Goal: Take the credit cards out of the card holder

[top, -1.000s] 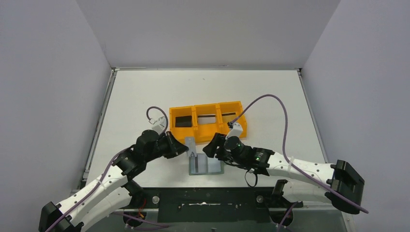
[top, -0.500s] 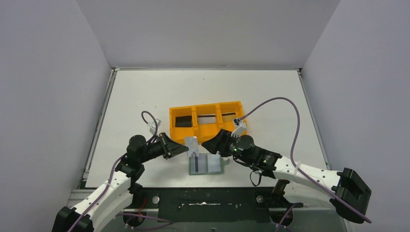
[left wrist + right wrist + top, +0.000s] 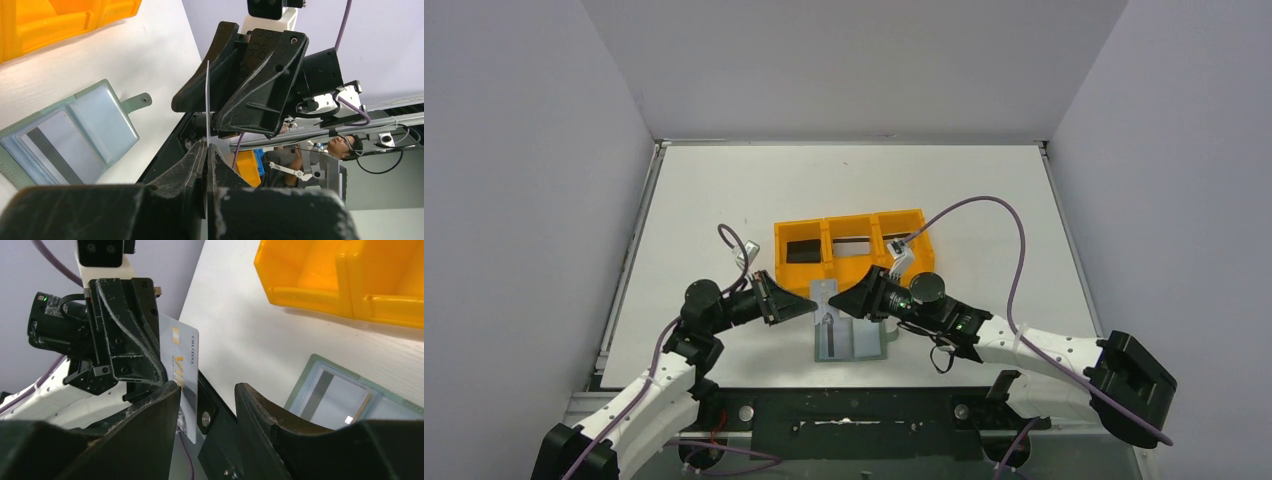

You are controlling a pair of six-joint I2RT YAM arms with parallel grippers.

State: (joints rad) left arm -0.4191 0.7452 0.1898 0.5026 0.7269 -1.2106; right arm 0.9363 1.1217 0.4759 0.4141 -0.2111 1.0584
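Observation:
The card holder [image 3: 852, 341] lies open on the table, pale blue inside, with a striped card [image 3: 50, 150] in one pocket. My left gripper [image 3: 807, 306] is shut on the edge of a silvery grey credit card [image 3: 184, 365] and holds it upright above the holder. In the left wrist view this card [image 3: 207, 95] shows edge-on, rising from my shut left gripper [image 3: 207, 147]. My right gripper [image 3: 207, 397] is open around the card's free end. The card sits close to the right gripper's left finger [image 3: 150, 430], with a gap to the other finger.
An orange three-compartment tray [image 3: 852, 268] stands just behind the grippers, with a black card [image 3: 803, 250] in its left compartment. The table's near edge and the black mounting rail [image 3: 854, 410] lie right in front of the card holder.
My right gripper has moved left until its fingers straddle the card held by the left gripper, and its jaws have narrowed. The left gripper has kept hold of the card.

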